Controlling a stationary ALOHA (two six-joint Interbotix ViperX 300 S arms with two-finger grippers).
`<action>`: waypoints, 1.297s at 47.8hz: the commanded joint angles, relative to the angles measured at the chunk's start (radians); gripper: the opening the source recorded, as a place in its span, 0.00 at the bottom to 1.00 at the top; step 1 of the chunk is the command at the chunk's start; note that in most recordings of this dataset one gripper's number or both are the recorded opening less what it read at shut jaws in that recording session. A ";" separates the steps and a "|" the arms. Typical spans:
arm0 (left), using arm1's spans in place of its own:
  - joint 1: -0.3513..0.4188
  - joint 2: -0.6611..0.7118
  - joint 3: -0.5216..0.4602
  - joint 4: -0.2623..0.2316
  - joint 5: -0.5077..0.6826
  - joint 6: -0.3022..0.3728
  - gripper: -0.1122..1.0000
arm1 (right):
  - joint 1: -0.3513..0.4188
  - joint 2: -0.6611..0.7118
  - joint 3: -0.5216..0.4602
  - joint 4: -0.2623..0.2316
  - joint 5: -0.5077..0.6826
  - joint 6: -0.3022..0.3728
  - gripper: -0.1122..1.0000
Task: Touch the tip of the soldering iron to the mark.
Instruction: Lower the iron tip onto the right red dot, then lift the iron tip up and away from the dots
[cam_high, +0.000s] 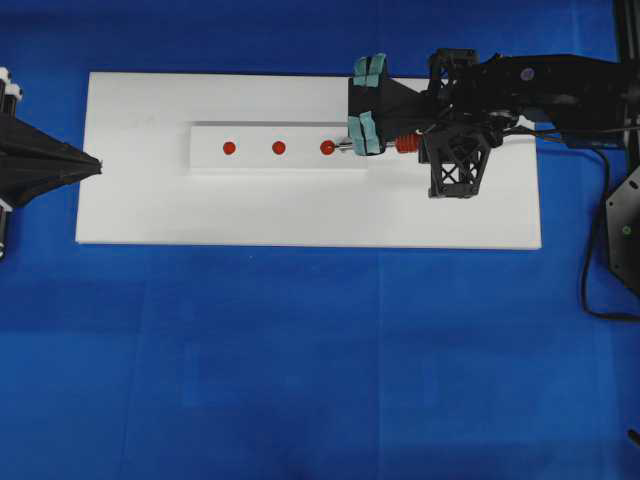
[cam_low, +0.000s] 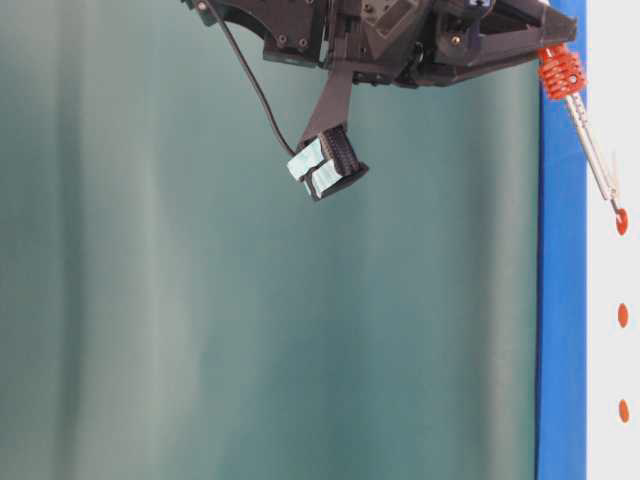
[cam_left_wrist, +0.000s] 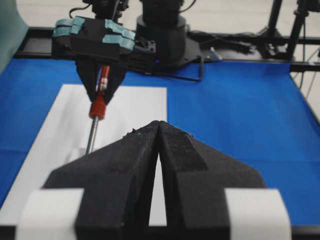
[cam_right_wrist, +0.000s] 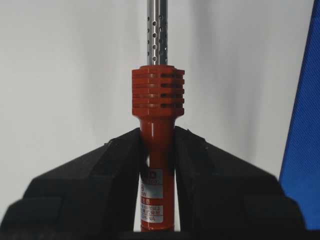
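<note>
A: What is the right claw (cam_right_wrist: 157, 150) doing?

B: It is clenched on the soldering iron (cam_right_wrist: 156, 165). In the right wrist view both black fingers (cam_right_wrist: 100, 180) press the orange-red handle from either side, just behind the ribbed collar (cam_right_wrist: 158, 91). The silver shaft (cam_right_wrist: 156, 30) runs straight out ahead of the claw and leaves the top of that view.

A: And where does the tip end up?

B: Ahead of the claw, out past its fingers. From overhead the shaft comes out toward the white block (cam_high: 270, 127), and the tip (cam_high: 339, 148) sits at the red dot nearest the claw (cam_high: 327, 147). The side view shows the tip (cam_low: 616, 208) right at that dot (cam_low: 621, 221); I cannot tell whether it truly touches.

A: So that is the mark?

B: Yes. The mark (cam_high: 278, 147) is the dot nearest the right claw. The middle dot is one place farther from the right claw along the row, and nothing is on it. The third dot (cam_high: 229, 147) lies farther still, at the block's far end.

A: The left claw?

B: The left claw (cam_left_wrist: 158, 127) is shut with nothing in it, its two black fingers meeting at a point. It hangs at the edge of the white board (cam_high: 300, 215) on the blue desk (cam_high: 300, 360), well apart from the block. Seen from it, the iron is straight ahead, angled down, with the right claw gripping it from above.
</note>
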 joint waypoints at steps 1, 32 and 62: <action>-0.002 0.005 -0.011 0.000 -0.008 -0.002 0.12 | 0.000 -0.012 -0.012 0.002 -0.002 -0.003 0.16; -0.002 0.005 -0.011 0.000 -0.009 -0.002 0.12 | 0.000 -0.012 -0.015 0.002 -0.002 -0.002 0.16; -0.002 0.005 -0.012 0.000 -0.012 -0.003 0.12 | 0.000 -0.130 -0.198 -0.046 0.261 -0.002 0.16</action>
